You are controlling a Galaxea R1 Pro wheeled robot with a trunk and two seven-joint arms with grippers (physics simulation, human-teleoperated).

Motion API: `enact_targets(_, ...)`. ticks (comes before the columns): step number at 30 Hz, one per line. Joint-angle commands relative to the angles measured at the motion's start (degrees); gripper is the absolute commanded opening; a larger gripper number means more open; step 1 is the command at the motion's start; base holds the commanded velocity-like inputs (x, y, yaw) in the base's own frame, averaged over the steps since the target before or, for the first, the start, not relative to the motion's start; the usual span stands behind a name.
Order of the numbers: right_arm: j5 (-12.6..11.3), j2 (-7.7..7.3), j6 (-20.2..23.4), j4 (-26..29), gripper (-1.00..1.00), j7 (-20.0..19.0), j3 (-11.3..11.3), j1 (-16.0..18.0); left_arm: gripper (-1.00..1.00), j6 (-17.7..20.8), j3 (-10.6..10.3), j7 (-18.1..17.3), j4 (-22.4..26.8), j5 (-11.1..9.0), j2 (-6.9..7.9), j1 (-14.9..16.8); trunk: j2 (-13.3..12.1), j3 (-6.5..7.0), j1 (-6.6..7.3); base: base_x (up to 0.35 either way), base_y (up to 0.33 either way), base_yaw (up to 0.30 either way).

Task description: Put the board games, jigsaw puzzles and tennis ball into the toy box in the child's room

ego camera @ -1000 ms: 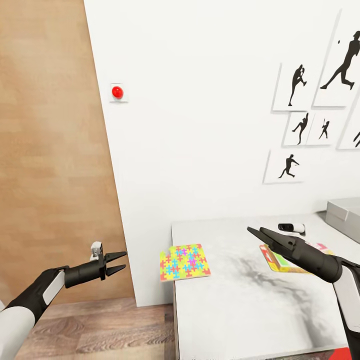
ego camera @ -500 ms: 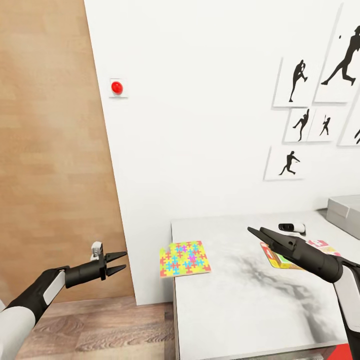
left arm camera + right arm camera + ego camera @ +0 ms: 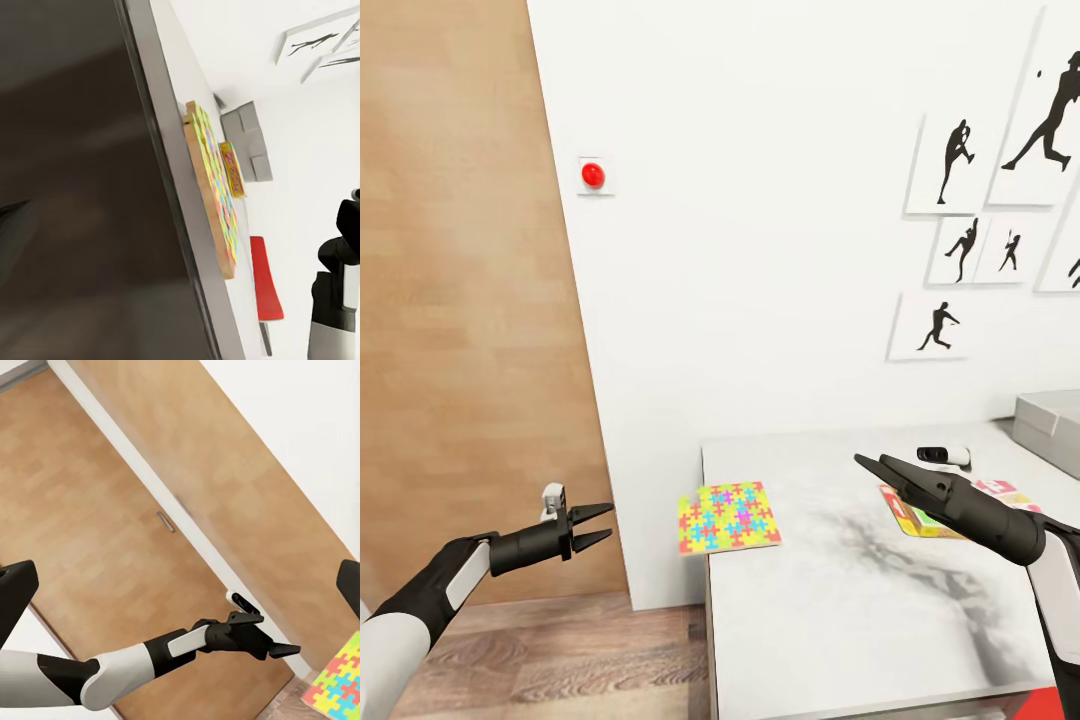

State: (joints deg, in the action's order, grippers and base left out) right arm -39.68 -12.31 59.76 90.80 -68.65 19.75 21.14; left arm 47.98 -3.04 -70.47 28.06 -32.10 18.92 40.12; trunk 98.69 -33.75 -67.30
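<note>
Your left gripper (image 3: 592, 527) holds its black fingers slightly parted on nothing, off the long white-topped table (image 3: 840, 600); your right gripper (image 3: 872, 468), apart at the tips and empty, hovers above it. The thin multicolour jigsaw puzzle board (image 3: 728, 518), orange-edged, lies flat overhanging the table's left edge. A yellow-edged board game box (image 3: 916, 515) lies beyond your right gripper, and the light-grey toy box (image 3: 1050, 430) sits at the table's far right.

Matt wood-grain door (image 3: 470, 300), wood-plank floor (image 3: 560, 660)

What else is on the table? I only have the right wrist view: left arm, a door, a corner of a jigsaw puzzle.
Observer: A yellow-edged board game lies flat, partly hidden behind the right hand.
Operator: Toy box?
Observer: The grey toy box sits at the far right of the table in the head view.
Operator: Puzzle fully on the table?
Observer: No, the jigsaw puzzle overhangs the table's left edge.
</note>
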Motion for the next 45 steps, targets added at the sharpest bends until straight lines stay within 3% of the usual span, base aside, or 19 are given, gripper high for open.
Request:
enact_targets(1,0.0,-0.02,0.2,0.0,1.00,-0.2,0.0,0.0,1.00,0.4,-0.3,-0.1,0.0,-0.4,0.06,0.0,0.0,-0.06,0.01,0.000,-0.110,0.000)
enact_targets(45,0.0,-0.12,0.2,0.0,1.00,-0.2,0.0,0.0,1.00,0.3,-0.3,-0.1,0.0,-0.4,0.06,0.0,0.0,-0.06,0.01,0.000,-0.127,0.000)
